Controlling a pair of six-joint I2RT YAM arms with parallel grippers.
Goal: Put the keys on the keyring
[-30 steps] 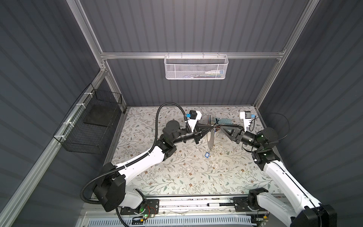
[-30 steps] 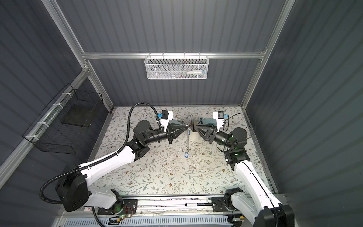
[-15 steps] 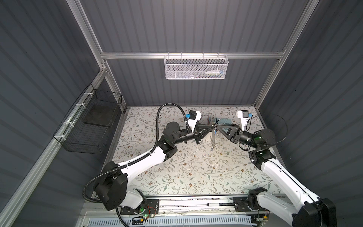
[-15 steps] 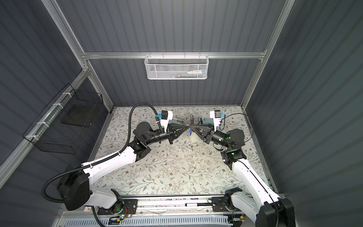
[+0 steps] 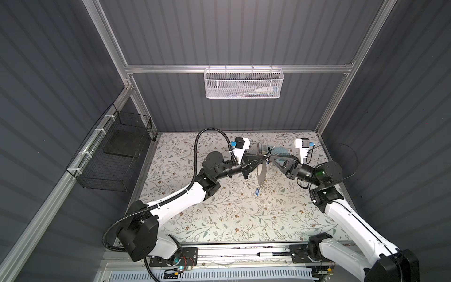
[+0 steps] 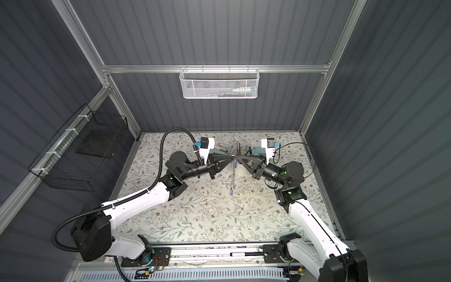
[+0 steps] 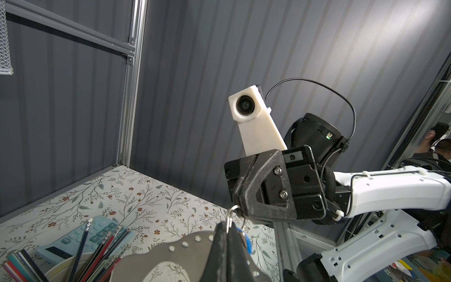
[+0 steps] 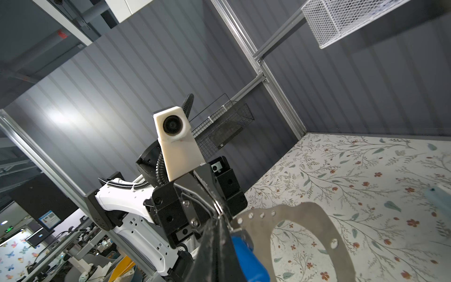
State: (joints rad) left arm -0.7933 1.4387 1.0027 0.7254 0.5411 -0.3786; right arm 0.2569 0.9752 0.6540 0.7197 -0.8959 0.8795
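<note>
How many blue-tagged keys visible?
2. One blue-tagged metal key hangs at the lower end of the flat grey oval keyring; the other key is at its top end. More may be hidden.

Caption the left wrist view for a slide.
Left gripper holds the studded keyring while the shut right gripper touches a small wire ring.

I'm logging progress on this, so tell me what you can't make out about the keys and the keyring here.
- Left wrist view: the left gripper covers its grip on the keyring; the frame edge cuts off the loop's lower part.
- Right wrist view: the right gripper hides all of one key except its blue tag.
- In both top views: the hanging key is too small to tell how it attaches.
</note>
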